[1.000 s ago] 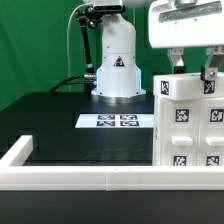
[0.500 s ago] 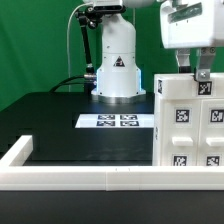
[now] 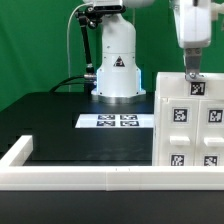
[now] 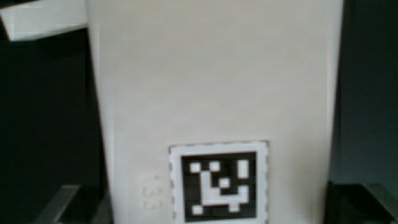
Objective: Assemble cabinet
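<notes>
The cabinet (image 3: 185, 125) is a tall white block with several black-and-white tags, standing at the exterior view's right on the black table (image 3: 60, 125). My gripper (image 3: 191, 70) comes straight down onto its top edge, with its hand turned narrow toward the camera. In the wrist view the cabinet's white face (image 4: 214, 90) with one tag fills the picture. My gripper (image 4: 210, 208) straddles it, and the dark fingers (image 4: 63, 205) press against both sides. The gripper is shut on the top of the cabinet.
The arm's white base (image 3: 117, 65) stands at the back centre. The marker board (image 3: 116, 121) lies flat in front of it. A long low white rim (image 3: 80, 178) runs along the table's near edge and the exterior view's left. Another white piece (image 4: 45, 20) shows in the wrist view.
The gripper has turned about its vertical axis on the cabinet's top, going from broad to narrow in the exterior view. The top tag has shifted toward the exterior view's left.
</notes>
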